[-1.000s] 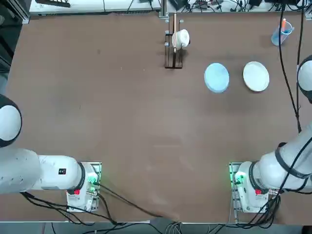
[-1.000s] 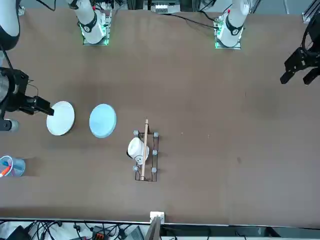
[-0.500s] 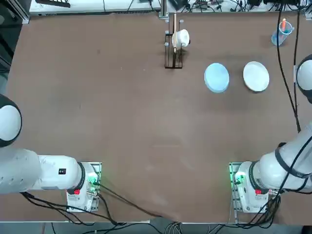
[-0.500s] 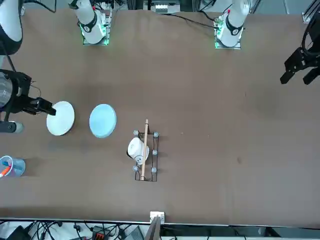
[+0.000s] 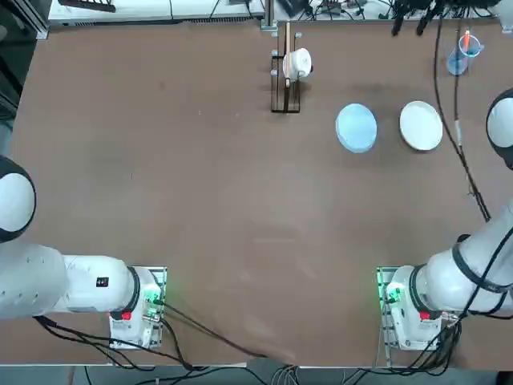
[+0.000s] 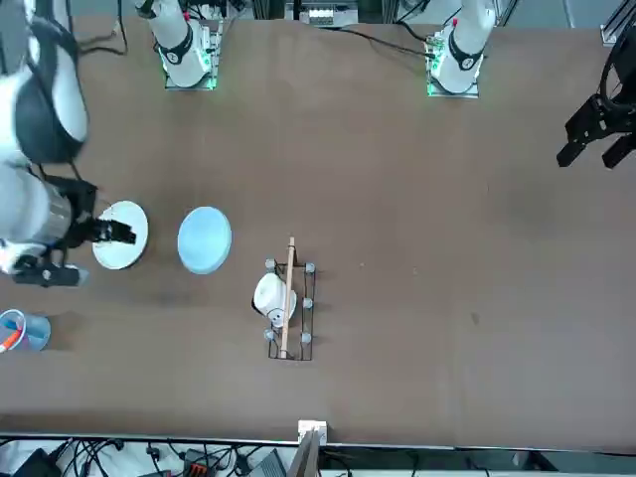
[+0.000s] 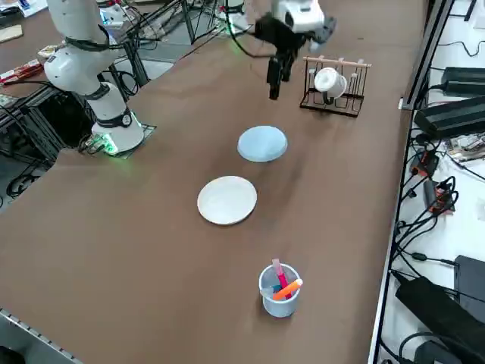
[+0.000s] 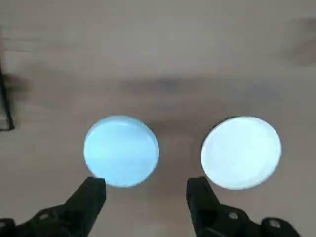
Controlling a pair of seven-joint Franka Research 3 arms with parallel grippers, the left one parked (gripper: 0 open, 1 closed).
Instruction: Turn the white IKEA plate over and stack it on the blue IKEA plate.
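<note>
Looks like the right gripper [image 8: 146, 190] is up over the plates with its fingers spread wide, probably lining up on the white plate [image 8: 241, 152], just beside the blue plate [image 8: 121, 151].

- I log the white IKEA plate [image 5: 421, 126] as plain white.
- Blue IKEA plate [image 5: 356, 128]: pale sky-blue, unpatterned.
- Tabletop [image 5: 200, 176]: brown.
- Mug [image 7: 327, 80]: white.
- Rack [image 7: 331, 109]: dark frame, light-wood rail.
- Cup [image 7: 279, 307]: translucent pale blue; I see orange and pink pens [image 7: 288, 290] in it.
- Right gripper [image 8: 146, 181]: black.
</note>
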